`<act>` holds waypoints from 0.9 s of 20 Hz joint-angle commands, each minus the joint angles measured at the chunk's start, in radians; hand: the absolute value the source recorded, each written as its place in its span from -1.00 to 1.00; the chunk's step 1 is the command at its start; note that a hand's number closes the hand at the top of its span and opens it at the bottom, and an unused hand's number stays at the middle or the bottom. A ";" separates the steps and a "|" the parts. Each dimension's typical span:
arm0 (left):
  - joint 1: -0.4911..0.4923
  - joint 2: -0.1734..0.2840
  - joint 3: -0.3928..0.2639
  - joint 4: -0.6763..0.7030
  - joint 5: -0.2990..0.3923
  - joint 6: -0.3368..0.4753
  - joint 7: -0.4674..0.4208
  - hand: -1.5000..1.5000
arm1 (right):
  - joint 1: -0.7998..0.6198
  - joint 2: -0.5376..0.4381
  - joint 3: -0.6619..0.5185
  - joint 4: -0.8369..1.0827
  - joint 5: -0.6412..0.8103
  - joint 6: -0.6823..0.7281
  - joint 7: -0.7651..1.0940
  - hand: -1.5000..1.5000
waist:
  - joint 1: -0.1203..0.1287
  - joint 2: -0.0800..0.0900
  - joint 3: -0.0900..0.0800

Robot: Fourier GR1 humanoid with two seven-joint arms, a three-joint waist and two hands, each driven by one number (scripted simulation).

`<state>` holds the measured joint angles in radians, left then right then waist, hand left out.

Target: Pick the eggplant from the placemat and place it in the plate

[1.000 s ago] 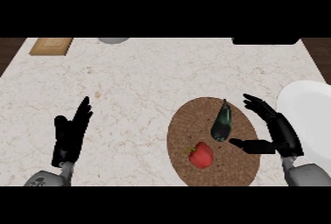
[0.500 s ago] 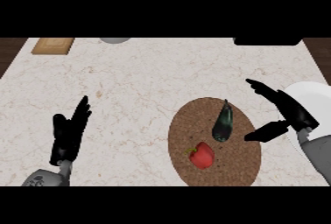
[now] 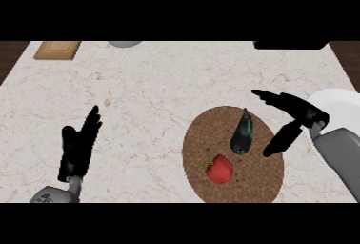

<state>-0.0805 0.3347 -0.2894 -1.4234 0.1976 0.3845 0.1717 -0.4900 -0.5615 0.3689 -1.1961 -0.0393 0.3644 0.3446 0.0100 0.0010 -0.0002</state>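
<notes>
A dark green eggplant lies on the round brown placemat, in its upper middle, with its tip pointing away from me. My right hand hovers just right of it, open, fingers spread above the eggplant's tip and thumb hanging down beside its lower end; nothing is between them. The white plate sits at the counter's right edge, partly hidden behind my right wrist and forearm. My left hand rests open at the lower left, fingers up.
A red bell pepper lies on the placemat below the eggplant. At the counter's far edge are a wooden board, a grey round object and a dark object.
My right hand has risen and moved farther up and to the right of the eggplant, with its fingers spreading wider. The eggplant, the pepper and my left hand have stayed put.
</notes>
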 commanded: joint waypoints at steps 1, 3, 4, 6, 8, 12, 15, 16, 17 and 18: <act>0.023 -0.015 0.036 0.030 -0.014 -0.037 -0.042 0.00 | -0.036 0.059 -0.024 0.125 0.065 0.061 -0.024 -1.00 | -0.001 0.001 0.000; 0.043 0.006 0.045 -0.028 -0.032 -0.046 -0.009 0.00 | -0.021 0.129 -0.010 0.069 0.100 0.020 0.035 -1.00 | -0.002 -0.001 0.000; 0.057 -0.010 0.061 -0.043 -0.035 -0.058 -0.001 0.00 | -0.006 0.064 -0.076 0.059 0.092 0.106 0.010 -1.00 | -0.005 -0.001 0.000; 0.037 -0.032 0.088 0.030 -0.036 -0.094 -0.042 0.00 | -0.011 0.115 -0.087 0.084 0.142 0.082 -0.016 -1.00 | -0.007 -0.001 0.000; 0.027 -0.019 0.078 -0.051 -0.069 -0.055 0.059 0.00 | 0.008 0.172 -0.060 0.052 0.151 0.065 0.029 -1.00 | -0.006 -0.001 0.000; -0.021 -0.059 0.118 0.053 -0.078 -0.097 0.015 0.00 | -0.009 0.208 -0.082 0.116 0.225 0.080 -0.015 -1.00 | -0.008 0.000 0.000; 0.048 -0.097 0.087 -0.037 -0.136 -0.071 0.037 0.00 | 0.002 0.217 -0.124 0.133 0.264 0.104 -0.045 -1.00 | -0.006 -0.001 0.000; 0.036 -0.087 0.115 -0.061 -0.125 -0.095 0.075 0.00 | 0.029 0.214 -0.152 0.099 0.255 0.128 -0.031 -1.00 | -0.007 -0.001 0.000; 0.060 -0.088 0.132 -0.028 -0.128 -0.121 0.015 0.00 | 0.036 0.217 -0.162 0.041 0.251 0.156 0.022 -1.00 | -0.008 -0.002 0.000; 0.032 -0.082 0.138 -0.059 -0.126 -0.123 0.079 0.00 | 0.012 0.251 -0.161 0.143 0.293 0.113 -0.045 -1.00 | -0.006 -0.001 0.000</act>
<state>-0.0456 0.2661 -0.1720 -1.4605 0.0895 0.2837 0.2173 -0.4814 -0.3596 0.2334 -1.0897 0.2017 0.4861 0.3209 0.0037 -0.0001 -0.0001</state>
